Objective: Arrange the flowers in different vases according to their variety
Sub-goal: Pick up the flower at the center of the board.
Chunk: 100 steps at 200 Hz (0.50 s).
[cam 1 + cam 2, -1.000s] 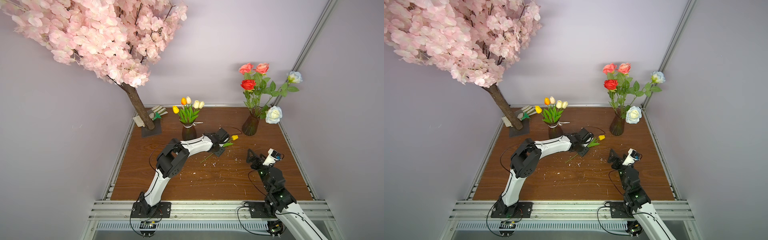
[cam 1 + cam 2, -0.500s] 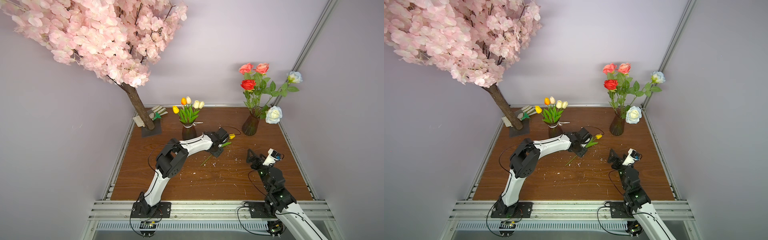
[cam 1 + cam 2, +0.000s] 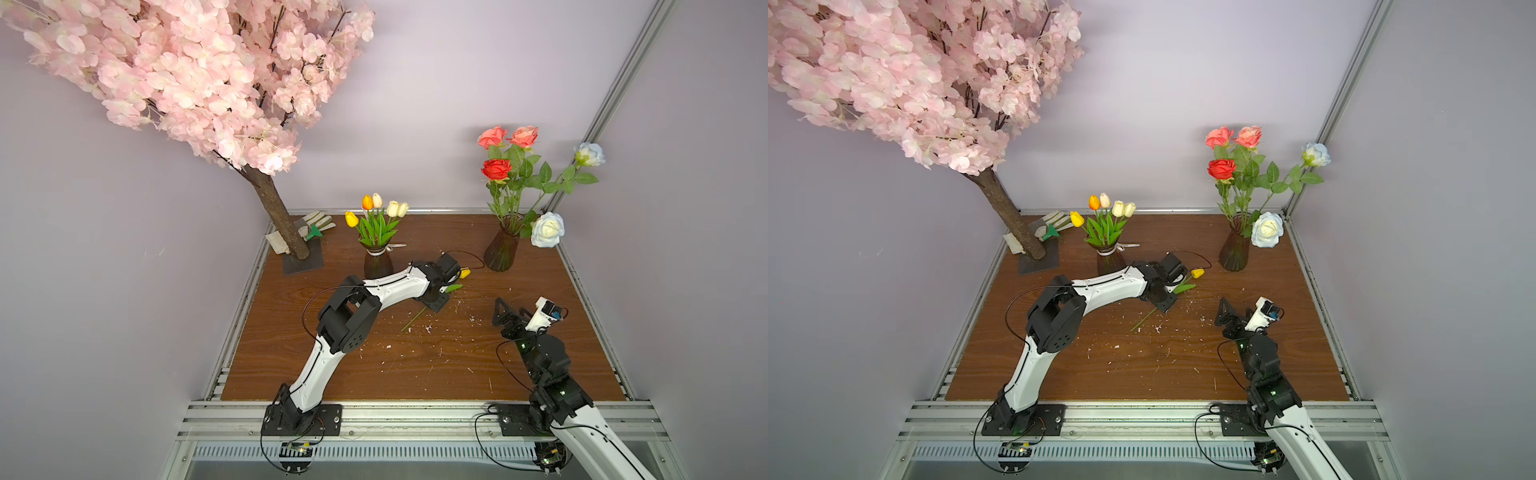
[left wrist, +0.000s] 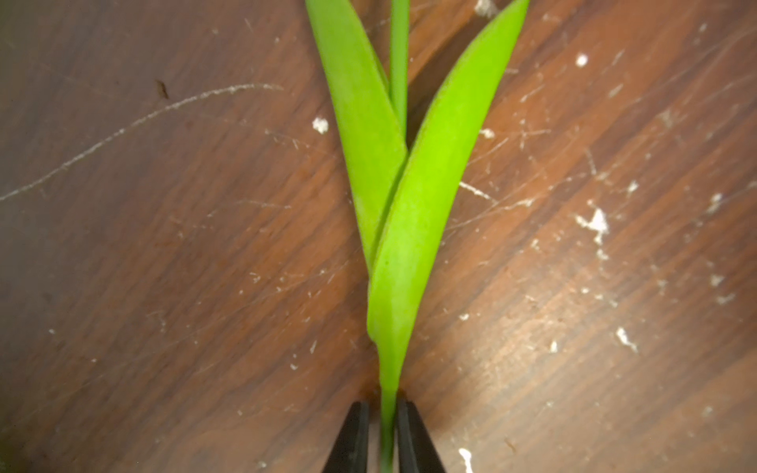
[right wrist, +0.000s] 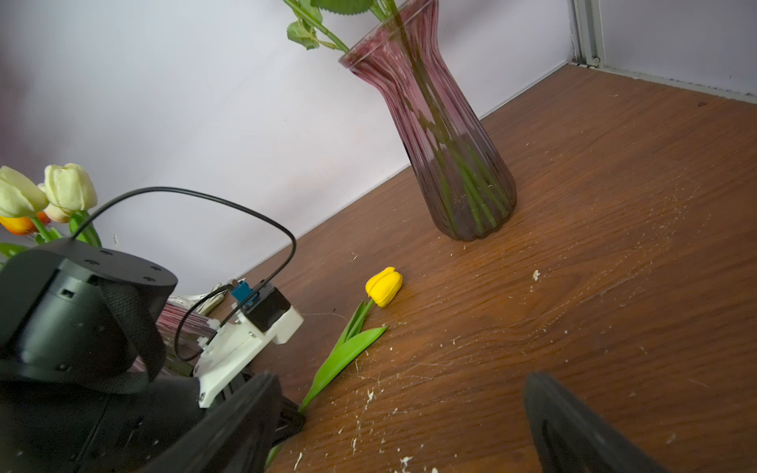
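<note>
A yellow tulip [image 3: 464, 273] [image 3: 1197, 273] [image 5: 384, 286] lies on the wooden table [image 3: 415, 365] between the two vases, bud resting on the wood. My left gripper [image 4: 385, 430] [image 3: 434, 301] is shut on its green stem [image 4: 387, 413] just below the leaves [image 4: 418, 196]. A ribbon-necked vase [image 3: 377, 264] [image 3: 1109, 262] holds several tulips [image 3: 376, 216]. At the back right, a ribbed purple vase [image 3: 500, 251] [image 5: 446, 143] holds the roses [image 3: 519, 166]. My right gripper [image 3: 509, 318] [image 5: 401, 430] stands open and empty, low over the table to the right of the tulip.
A pink blossom tree with a brown trunk [image 3: 278, 216] stands on a dark base at the back left, with gloves [image 3: 316, 222] beside it. White crumbs [image 3: 428, 328] are scattered over the wood. A black cable [image 5: 229, 204] loops from my left wrist.
The yellow tulip shifted a little to the left, and more of the stem's tail shows behind the jaws. The right arm has not moved.
</note>
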Available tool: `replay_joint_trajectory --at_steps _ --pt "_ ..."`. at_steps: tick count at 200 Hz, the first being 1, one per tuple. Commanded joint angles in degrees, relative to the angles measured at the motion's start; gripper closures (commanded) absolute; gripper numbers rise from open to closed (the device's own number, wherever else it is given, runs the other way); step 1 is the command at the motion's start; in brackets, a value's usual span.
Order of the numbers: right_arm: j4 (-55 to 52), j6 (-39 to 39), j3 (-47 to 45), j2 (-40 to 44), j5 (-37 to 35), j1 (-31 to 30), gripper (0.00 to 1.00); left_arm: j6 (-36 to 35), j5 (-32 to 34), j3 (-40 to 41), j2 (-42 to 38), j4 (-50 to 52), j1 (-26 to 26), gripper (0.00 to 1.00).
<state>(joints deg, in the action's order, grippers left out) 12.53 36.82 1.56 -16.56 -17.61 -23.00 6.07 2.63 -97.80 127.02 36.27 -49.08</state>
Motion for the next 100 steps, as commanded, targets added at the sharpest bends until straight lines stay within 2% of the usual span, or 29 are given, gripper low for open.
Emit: replay_joint_trajectory --at_steps 1,15,100 --pt "1.2 -0.8 0.5 0.3 0.4 0.2 0.0 -0.2 0.2 -0.6 2.1 1.8 -0.2 0.92" --pt "1.3 -0.8 0.5 0.3 0.4 0.2 0.0 0.0 0.8 -0.5 1.5 1.8 -0.2 1.0" --pt "1.3 -0.9 0.5 0.0 0.6 0.2 0.01 1.9 6.4 2.1 -9.6 -2.5 -0.2 1.0"
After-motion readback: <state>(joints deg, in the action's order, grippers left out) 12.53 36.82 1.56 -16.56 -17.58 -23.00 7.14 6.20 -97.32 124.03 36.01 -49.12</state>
